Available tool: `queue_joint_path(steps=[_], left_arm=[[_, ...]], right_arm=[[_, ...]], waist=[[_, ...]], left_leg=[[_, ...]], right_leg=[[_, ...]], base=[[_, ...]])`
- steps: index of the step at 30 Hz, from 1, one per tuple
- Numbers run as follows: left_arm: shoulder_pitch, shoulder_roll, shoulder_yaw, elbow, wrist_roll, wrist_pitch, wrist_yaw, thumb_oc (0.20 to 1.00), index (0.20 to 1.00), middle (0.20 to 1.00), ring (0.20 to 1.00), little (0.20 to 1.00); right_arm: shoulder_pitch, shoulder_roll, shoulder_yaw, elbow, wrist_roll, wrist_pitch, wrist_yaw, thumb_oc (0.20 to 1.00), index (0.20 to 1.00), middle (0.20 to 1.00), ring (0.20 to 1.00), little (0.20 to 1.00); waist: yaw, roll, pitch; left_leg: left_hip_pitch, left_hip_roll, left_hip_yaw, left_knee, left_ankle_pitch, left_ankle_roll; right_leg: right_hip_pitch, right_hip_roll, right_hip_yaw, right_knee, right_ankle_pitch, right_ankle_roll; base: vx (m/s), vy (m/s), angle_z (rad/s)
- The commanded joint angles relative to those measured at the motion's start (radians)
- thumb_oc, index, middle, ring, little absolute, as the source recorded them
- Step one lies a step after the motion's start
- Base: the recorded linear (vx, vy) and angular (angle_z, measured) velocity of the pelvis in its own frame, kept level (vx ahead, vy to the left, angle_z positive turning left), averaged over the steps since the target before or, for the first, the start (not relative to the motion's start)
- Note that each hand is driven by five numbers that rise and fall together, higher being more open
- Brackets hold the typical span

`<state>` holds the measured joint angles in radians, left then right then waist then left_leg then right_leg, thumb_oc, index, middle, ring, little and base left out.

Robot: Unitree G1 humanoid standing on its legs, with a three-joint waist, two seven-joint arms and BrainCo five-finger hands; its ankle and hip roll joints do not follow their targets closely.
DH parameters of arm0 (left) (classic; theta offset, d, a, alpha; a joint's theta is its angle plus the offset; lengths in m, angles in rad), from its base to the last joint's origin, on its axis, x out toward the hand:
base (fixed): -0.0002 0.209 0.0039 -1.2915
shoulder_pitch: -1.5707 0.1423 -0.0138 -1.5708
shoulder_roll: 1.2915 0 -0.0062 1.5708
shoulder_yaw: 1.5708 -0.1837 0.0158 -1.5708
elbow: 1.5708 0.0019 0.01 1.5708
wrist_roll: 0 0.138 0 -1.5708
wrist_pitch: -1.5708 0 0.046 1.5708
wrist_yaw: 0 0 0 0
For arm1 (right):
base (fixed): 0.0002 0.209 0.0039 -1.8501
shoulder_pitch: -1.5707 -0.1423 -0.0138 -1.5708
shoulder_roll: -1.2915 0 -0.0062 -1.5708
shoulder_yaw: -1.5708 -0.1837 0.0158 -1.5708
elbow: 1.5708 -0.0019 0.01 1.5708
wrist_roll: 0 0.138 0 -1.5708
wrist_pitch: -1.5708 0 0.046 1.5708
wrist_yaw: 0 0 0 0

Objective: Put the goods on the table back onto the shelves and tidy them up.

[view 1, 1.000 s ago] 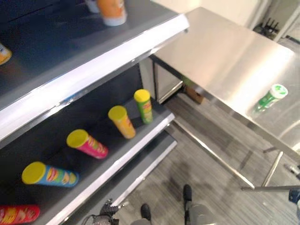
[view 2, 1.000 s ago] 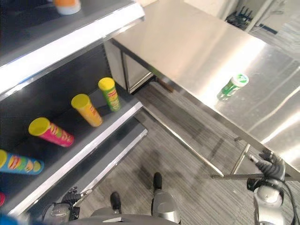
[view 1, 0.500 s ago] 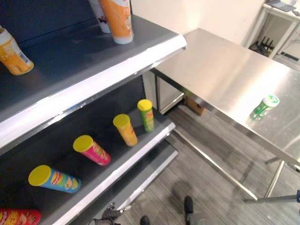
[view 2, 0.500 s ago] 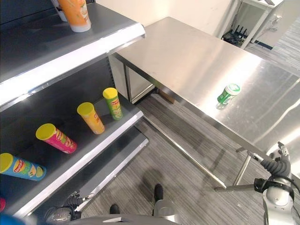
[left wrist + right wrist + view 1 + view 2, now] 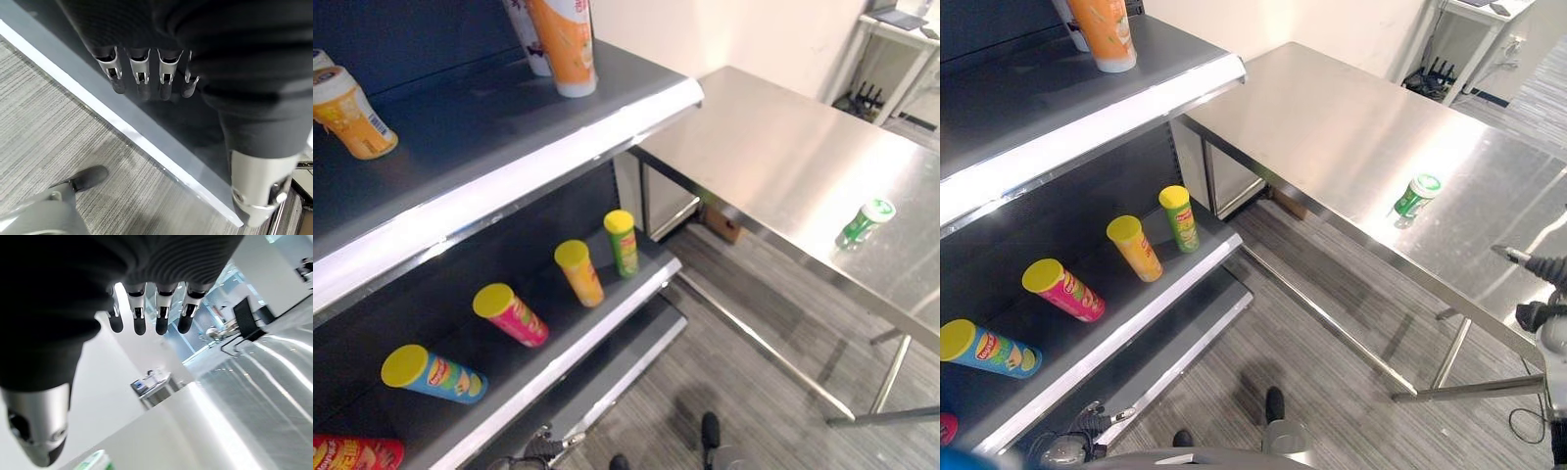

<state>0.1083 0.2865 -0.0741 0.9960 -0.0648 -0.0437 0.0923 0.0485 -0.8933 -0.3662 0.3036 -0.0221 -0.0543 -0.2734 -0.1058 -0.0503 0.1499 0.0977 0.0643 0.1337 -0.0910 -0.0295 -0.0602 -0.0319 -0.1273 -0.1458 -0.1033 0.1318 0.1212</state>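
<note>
A green can (image 5: 1417,196) stands on the steel tabletop (image 5: 1332,127), well apart from the shelves (image 5: 509,176). On the lower shelf beside the tabletop stand green (image 5: 621,241), orange (image 5: 578,272), pink (image 5: 511,313) and blue (image 5: 433,373) tubes. The left hand (image 5: 146,73) hangs with fingers straight, holding nothing; the right hand (image 5: 151,308) is likewise relaxed and empty.

A small green can (image 5: 1417,196) with a white top stands on the steel table (image 5: 773,157), alone. It sits well apart from the right hand (image 5: 1540,272), which is held above the table with straight fingers, holding nothing.
</note>
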Motion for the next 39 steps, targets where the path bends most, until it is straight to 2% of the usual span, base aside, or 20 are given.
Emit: queue_joint_path(steps=[1,11,19,28,39], left_arm=[[-0.060,0.041,-0.017,0.043,-0.007,-0.025,-0.005,1.000,1.000,1.000,1.000,1.000],[-0.042,0.059,-0.034,0.035,-0.033,-0.027,-0.019,1.000,1.000,1.000,1.000,1.000],[-0.032,0.064,-0.041,0.012,-0.052,-0.033,-0.017,1.000,1.000,1.000,1.000,1.000],[-0.025,0.050,-0.052,0.006,-0.054,-0.031,-0.009,1.000,1.000,1.000,1.000,1.000],[-0.022,0.045,-0.062,0.003,-0.054,-0.030,-0.006,1.000,1.000,1.000,1.000,1.000]], right_arm=[[-0.101,-0.079,0.030,0.058,-0.004,-0.030,0.001,1.000,1.000,1.000,1.000,1.000],[-0.217,-0.133,0.194,0.202,0.068,-0.026,0.075,1.000,1.000,1.000,1.000,1.000],[-0.313,-0.176,0.289,0.237,0.007,-0.012,0.064,1.000,1.000,1.000,1.000,1.000],[-0.340,-0.197,0.296,0.269,-0.034,0.000,0.029,1.000,1.000,1.000,1.000,1.000],[-0.368,-0.203,0.306,0.292,-0.075,0.012,0.000,1.000,1.000,1.000,1.000,1.000]], waist=[[0.037,-0.024,0.036],[0.063,-0.020,0.048],[0.074,0.003,0.062],[0.076,0.025,0.068],[0.075,0.034,0.069]], left_leg=[[-0.048,0.005,-0.062,0.097,-0.088,-0.007],[-0.064,0.033,-0.075,0.085,-0.061,-0.037],[-0.080,0.053,-0.081,0.065,-0.030,-0.060],[-0.078,0.068,-0.090,0.049,-0.014,-0.075],[-0.080,0.072,-0.098,0.047,-0.013,-0.078]], right_leg=[[0.009,-0.057,-0.032,0.093,-0.150,0.076],[0.021,-0.040,-0.067,0.073,-0.161,0.064],[0.024,-0.023,-0.092,0.044,-0.166,0.055],[0.040,-0.003,-0.114,0.030,-0.183,0.044],[0.043,0.002,-0.123,0.028,-0.190,0.040]], base=[[0.02,-0.057,0.19],[0.02,-0.070,0.11],[0.02,-0.074,0.06],[0.02,-0.047,0.07],[0.02,-0.015,0.04]])
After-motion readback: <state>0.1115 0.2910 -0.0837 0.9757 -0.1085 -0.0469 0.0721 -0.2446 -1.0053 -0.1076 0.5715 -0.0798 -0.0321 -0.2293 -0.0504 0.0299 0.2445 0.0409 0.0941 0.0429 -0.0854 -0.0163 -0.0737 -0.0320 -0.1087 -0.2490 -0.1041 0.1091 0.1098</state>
